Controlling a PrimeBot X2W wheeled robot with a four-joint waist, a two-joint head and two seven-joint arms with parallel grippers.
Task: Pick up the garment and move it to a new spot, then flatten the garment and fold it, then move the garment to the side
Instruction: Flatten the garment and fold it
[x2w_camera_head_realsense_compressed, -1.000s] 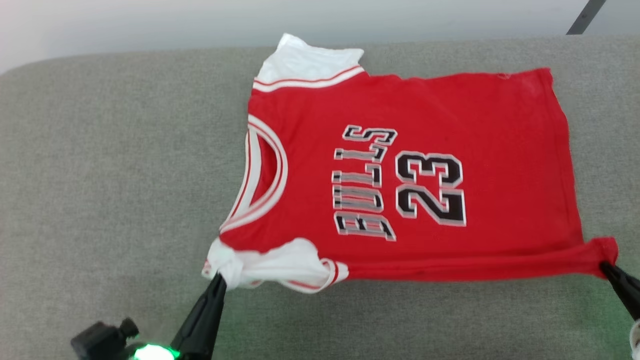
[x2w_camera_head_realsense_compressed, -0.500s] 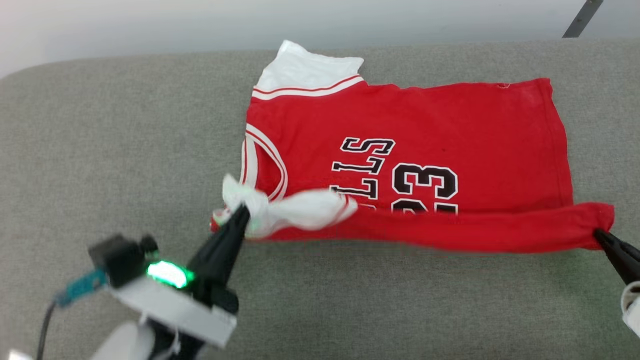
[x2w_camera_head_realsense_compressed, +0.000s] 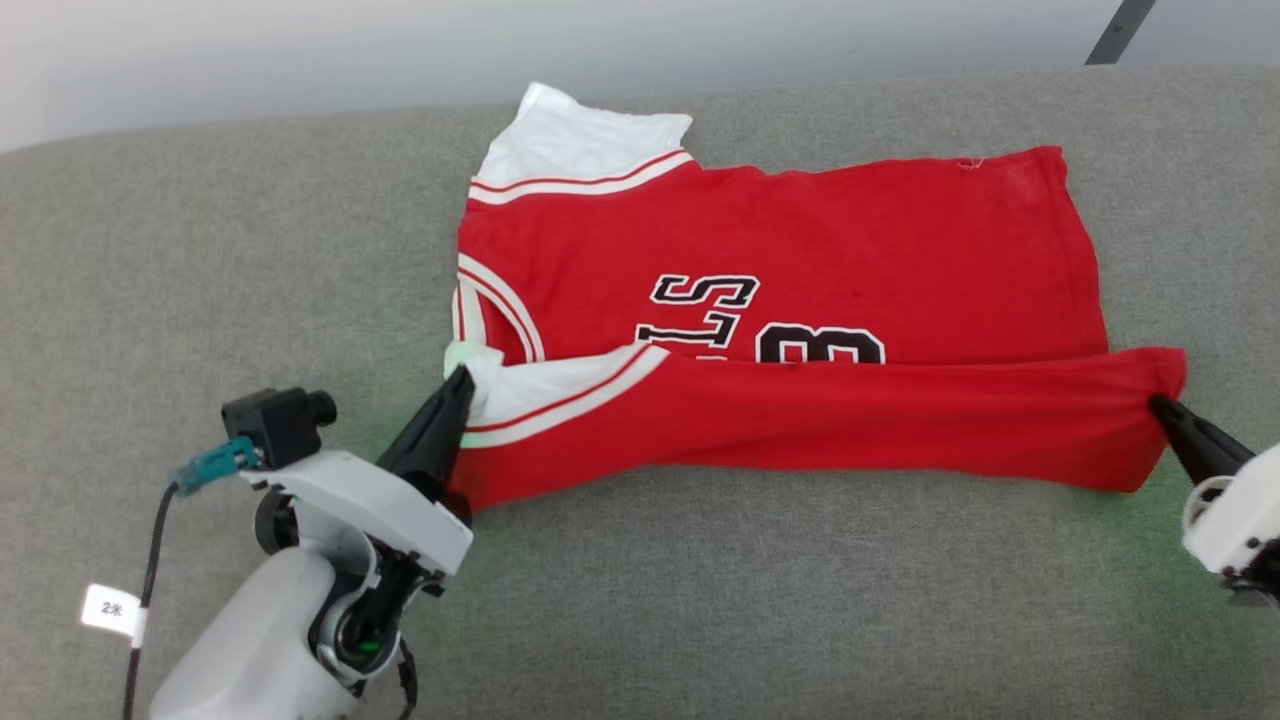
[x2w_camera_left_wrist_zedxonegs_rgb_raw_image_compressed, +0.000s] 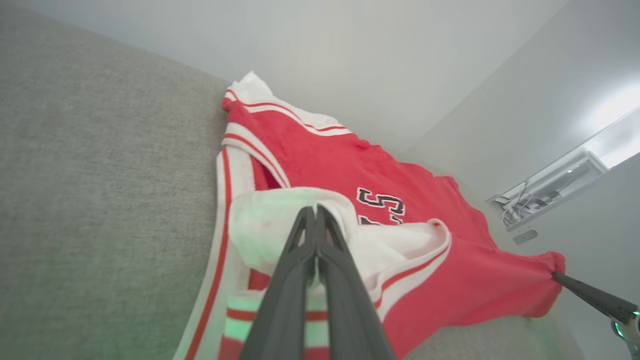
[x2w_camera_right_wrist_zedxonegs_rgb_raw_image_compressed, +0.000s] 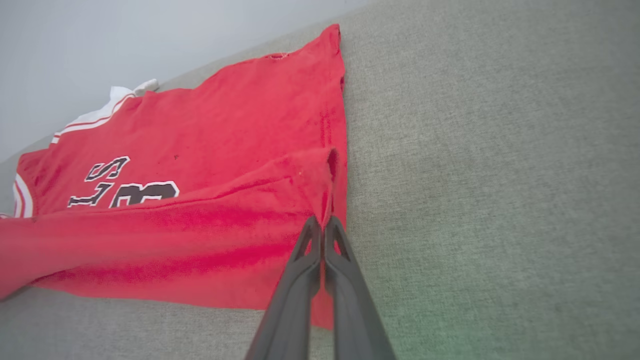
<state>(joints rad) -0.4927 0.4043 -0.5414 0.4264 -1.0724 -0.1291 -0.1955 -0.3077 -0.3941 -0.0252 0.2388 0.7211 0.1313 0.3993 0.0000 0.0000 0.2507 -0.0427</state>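
Folded farther over its lettering (x2w_camera_head_realsense_compressed: 705, 292), the garment (x2w_camera_head_realsense_compressed: 800, 220) is pinched tight by left gripper (x2w_camera_head_realsense_compressed: 462, 374) and right gripper (x2w_camera_head_realsense_compressed: 1156, 402).

Grey cushion (x2w_camera_head_realsense_compressed: 200, 250) free l. of garment (x2w_camera_head_realsense_compressed: 800, 230) — wall (x2w_camera_head_realsense_compressed: 300, 50) behind.

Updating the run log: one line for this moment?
step: folding | left gripper: shut on garment sleeve | right gripper: shut on hem corner | near edge lifted over lettering | on grey cushion

Grey fabric surface (x2w_camera_head_realsense_compressed: 250, 250), red garment (x2w_camera_head_realsense_compressed: 850, 220) lying on it
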